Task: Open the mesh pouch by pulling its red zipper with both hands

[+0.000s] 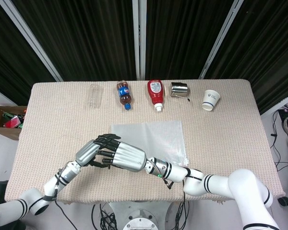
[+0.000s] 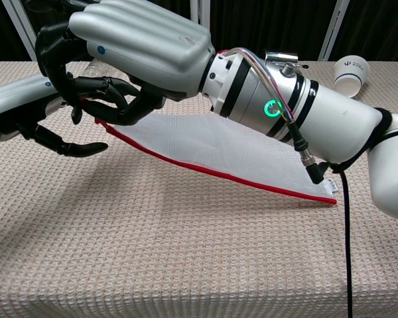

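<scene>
The mesh pouch [image 1: 156, 138] lies mid-table, its red zipper [image 2: 212, 173] running along the near edge. My right hand [image 1: 127, 157] pinches the pouch's left near corner and holds it raised off the cloth; in the chest view this right hand [image 2: 139, 40] fills the upper left, and the pouch [image 2: 212, 142] slopes down to the right. My left hand [image 1: 90, 153] has come in from the left, its fingers [image 2: 96, 87] reaching to the raised corner beside the right thumb. The left thumb stands spread well below them. A grip on the zipper pull does not show.
Along the far edge lie a clear bottle [image 1: 94, 95], a cola bottle [image 1: 124, 94], a red ketchup bottle [image 1: 155, 93], a metal cup [image 1: 179, 89] and a paper cup [image 1: 210, 99]. A cardboard box [image 1: 5, 120] sits off the table's left side.
</scene>
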You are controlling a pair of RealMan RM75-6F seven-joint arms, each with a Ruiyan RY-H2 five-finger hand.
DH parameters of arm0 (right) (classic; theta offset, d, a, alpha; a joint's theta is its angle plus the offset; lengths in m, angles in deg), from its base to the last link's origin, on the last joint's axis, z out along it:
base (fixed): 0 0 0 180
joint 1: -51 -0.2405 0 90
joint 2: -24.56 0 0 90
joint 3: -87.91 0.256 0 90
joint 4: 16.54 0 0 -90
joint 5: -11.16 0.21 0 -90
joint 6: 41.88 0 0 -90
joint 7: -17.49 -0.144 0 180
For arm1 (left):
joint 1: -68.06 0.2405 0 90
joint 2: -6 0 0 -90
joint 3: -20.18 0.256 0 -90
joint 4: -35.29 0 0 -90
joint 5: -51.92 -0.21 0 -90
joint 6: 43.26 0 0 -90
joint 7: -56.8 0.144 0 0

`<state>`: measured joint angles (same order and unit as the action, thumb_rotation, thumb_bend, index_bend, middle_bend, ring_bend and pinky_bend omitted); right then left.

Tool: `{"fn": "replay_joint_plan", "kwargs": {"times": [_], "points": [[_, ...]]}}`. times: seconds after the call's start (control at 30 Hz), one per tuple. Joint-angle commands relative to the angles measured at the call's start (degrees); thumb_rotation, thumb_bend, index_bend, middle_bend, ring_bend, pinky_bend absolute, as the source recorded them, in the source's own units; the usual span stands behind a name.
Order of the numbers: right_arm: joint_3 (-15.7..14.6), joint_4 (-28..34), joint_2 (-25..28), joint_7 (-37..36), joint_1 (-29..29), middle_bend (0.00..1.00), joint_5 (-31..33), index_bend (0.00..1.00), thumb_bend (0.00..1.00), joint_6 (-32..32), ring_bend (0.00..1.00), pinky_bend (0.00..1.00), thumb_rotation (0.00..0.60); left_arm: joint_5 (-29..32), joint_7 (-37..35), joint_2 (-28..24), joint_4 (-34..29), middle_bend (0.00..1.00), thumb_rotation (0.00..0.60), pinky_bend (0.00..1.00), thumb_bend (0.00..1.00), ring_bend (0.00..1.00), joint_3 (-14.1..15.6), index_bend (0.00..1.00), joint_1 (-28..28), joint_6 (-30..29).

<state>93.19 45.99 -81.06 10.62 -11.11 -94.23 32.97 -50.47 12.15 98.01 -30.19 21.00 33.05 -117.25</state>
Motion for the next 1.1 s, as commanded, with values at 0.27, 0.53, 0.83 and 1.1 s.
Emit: {"fn": "replay_joint_plan", "kwargs": {"times": [0.27, 0.53, 0.83, 1.1], "points": [[0.3, -0.7, 0.0, -1.9, 0.3, 0.28, 0.2, 0.94, 0.48, 1.1, 0.0, 0.0, 0.6, 0.4, 0.0, 1.2, 0.0, 0.14, 0.6, 0.14, 0.25, 0.1, 1.2, 0.44, -1.3, 0.1], [0.2, -2.0, -0.7, -2.7, 0.4, 0.28, 0.2, 0.94, 0.48, 1.6, 0.0, 0.0, 0.6, 0.8, -2.3, 2.6, 1.5, 0.16, 0.6, 0.14, 0.24, 0.1, 1.9, 0.47, -1.4, -1.4], [0.3, -3.1, -1.3, -3.4, 0.1, 0.28, 0.5, 0.94, 0.48, 1.4, 0.0, 0.0, 0.6, 1.4, -5.1, 4.9, 4.2, 0.19, 0.6, 0.14, 0.27, 0.1, 2.3, 0.54, -1.8, -2.2], [-0.5, -4.2, -2.2, -4.1, 0.6, 0.28, 0.0, 0.94, 0.48, 2.5, 0.0, 0.0, 0.6, 2.8, -11.5, 7.0, 6.1, 0.25, 0.6, 0.14, 0.34, 0.13, 2.6, 0.63, -1.5, -2.7]]}}
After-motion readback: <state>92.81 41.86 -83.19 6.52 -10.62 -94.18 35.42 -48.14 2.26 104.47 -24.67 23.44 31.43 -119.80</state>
